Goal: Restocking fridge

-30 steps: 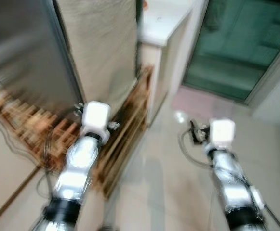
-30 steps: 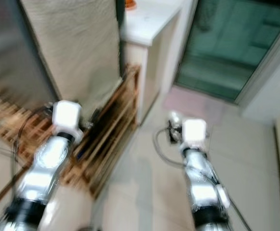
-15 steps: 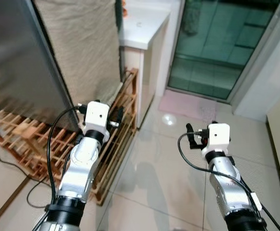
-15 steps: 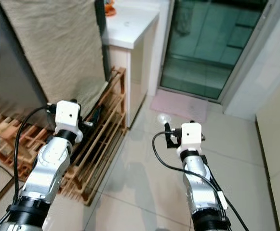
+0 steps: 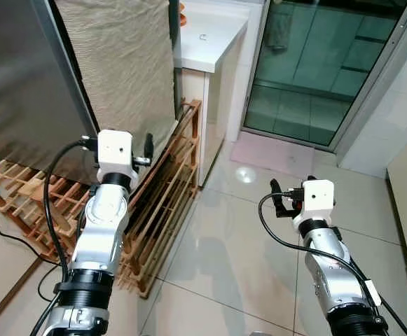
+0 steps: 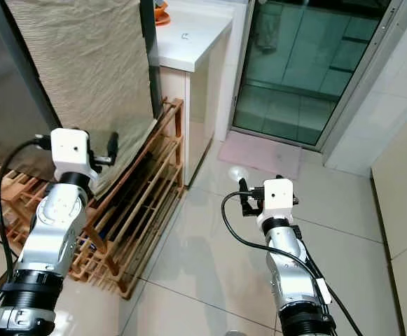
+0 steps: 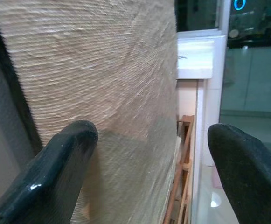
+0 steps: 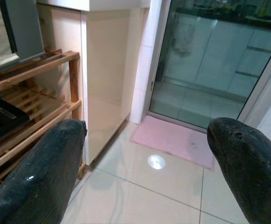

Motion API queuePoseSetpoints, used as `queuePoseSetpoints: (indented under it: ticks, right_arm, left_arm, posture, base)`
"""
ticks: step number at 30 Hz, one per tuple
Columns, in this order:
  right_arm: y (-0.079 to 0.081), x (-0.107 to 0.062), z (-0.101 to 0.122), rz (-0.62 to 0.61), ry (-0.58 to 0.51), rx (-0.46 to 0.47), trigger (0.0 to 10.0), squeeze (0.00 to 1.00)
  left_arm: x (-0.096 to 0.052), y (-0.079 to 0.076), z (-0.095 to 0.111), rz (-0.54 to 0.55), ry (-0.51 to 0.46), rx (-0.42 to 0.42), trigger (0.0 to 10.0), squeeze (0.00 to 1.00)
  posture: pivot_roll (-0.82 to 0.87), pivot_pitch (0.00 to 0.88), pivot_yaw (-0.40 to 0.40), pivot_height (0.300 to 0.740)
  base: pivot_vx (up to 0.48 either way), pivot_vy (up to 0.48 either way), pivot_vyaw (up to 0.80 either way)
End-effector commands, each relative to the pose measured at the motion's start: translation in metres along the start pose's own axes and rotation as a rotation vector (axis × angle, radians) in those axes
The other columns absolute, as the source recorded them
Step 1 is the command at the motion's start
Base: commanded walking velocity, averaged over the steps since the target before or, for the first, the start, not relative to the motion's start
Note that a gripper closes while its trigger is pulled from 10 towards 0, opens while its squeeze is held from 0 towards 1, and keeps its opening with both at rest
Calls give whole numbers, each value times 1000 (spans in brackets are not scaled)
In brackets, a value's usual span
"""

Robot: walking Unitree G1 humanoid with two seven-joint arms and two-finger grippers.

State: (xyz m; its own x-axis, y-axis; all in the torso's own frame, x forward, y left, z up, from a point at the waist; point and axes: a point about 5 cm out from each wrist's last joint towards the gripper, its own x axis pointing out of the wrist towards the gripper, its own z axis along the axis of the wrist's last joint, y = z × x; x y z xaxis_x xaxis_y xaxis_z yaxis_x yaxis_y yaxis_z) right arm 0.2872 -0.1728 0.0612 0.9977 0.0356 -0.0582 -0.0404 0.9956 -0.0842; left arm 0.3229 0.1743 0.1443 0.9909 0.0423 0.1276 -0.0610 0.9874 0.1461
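The fridge (image 5: 21,84) stands at the left, its steel front shut and its side hung with a beige woven cloth (image 5: 122,63). My left gripper (image 5: 117,143) is raised close to that cloth, open, with nothing between its fingers; the left wrist view shows the cloth (image 7: 93,70) just ahead of the left gripper (image 7: 154,140). Out over the floor tiles to the right, my right gripper (image 5: 287,199) is open and holds nothing. It faces the wooden rack (image 8: 28,88) and the glass door (image 8: 205,56), as the right gripper (image 8: 147,135) shows in its wrist view.
A low wooden rack (image 5: 168,182) runs along the foot of the fridge, with a black cable (image 5: 7,234) on the floor beside it. A white counter (image 5: 210,35) stands behind, an orange thing (image 6: 160,10) on it. A glass door (image 5: 315,63) and pink mat (image 5: 273,154) lie ahead.
The blurred view has steadied after the camera swung right. My left gripper has moved up and left, closer to the cloth on the fridge. The right arm has moved too.
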Motion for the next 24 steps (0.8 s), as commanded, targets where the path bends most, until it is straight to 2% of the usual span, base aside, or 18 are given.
queuePoseSetpoints:
  ticks: [1,5,13,20,24]
  right_arm:
    - [-2,-1,-2,-2,9,-9,10000,0]
    - [-4,-2,-4,2,18,-16,10000,0]
    - [-5,-1,-8,19,39,-29,10000,0]
    - [-6,-1,-8,30,44,-37,10000,0]
    - [-6,1,-8,32,43,-40,10000,0]
  left_arm:
    - [2,4,5,24,-7,-3,10000,0]
    - [-3,6,6,26,-7,-4,10000,0]
    - [-29,2,-17,0,69,8,10000,0]
    - [-33,5,-16,15,66,11,10000,0]
    - [-23,7,-11,26,48,10,10000,0]
  posture:
    - [-36,0,-9,731]
    - [-29,0,-15,731]
    - [-14,0,-27,731]
    - [-12,0,-33,731]
    - [-15,0,-35,731]
  base:
    - [0,0,0]
    - [0,0,0]
    - [0,0,0]
    - [0,0,0]
    - [0,0,0]
